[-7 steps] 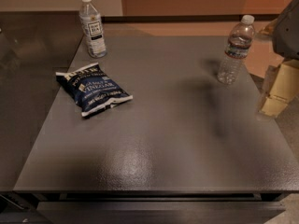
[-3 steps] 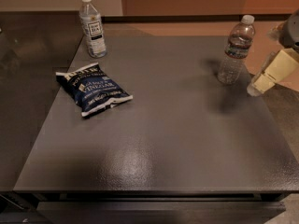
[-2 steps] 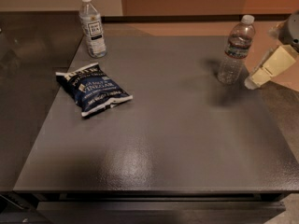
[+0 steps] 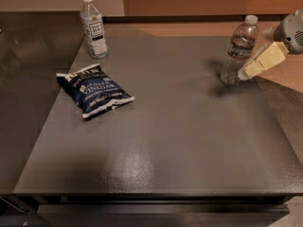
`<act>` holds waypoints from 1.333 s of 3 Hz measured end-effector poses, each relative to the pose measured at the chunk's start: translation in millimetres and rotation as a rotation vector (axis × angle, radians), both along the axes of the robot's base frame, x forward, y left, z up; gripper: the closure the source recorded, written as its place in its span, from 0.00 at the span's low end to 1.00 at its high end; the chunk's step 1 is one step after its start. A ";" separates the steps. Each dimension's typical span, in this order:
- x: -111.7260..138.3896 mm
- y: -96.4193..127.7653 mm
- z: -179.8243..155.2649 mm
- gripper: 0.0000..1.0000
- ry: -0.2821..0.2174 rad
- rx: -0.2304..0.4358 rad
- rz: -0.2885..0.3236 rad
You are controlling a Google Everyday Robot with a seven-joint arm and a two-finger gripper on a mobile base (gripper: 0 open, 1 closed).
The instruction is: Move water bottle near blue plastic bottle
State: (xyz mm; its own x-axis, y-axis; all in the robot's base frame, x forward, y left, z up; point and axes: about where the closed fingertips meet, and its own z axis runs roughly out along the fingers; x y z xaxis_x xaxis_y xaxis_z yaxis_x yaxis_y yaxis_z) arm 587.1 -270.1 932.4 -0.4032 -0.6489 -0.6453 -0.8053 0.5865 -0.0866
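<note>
The water bottle (image 4: 239, 49) stands upright at the back right of the dark table (image 4: 180, 141); it is clear and ribbed, with a white cap and a narrow dark blue band. The blue plastic bottle (image 4: 93, 26) stands upright at the back left, smooth, with a white cap and a tall white label. My gripper (image 4: 247, 72) reaches in from the right edge, cream-coloured, with its tip right beside the lower right side of the water bottle. Whether it touches the bottle does not show.
A dark blue chip bag (image 4: 94, 89) lies flat on the left part of the table, in front of the blue plastic bottle. The table's right edge runs just under my gripper; floor lies beyond it. A wall stands behind the table.
My gripper has moved left from the right edge toward the water bottle, and its tip is now next to the bottle's side. The bottles and the bag have not moved.
</note>
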 end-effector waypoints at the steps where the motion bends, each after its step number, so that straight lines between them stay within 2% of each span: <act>1: 18.8 1.9 -4.6 0.00 -0.023 0.059 -0.020; 2: 34.8 7.3 -6.7 0.00 -0.047 0.101 -0.028; 3: 43.1 9.2 -8.0 0.16 -0.058 0.124 -0.039; 4: 46.5 10.7 -9.5 0.39 -0.063 0.148 -0.043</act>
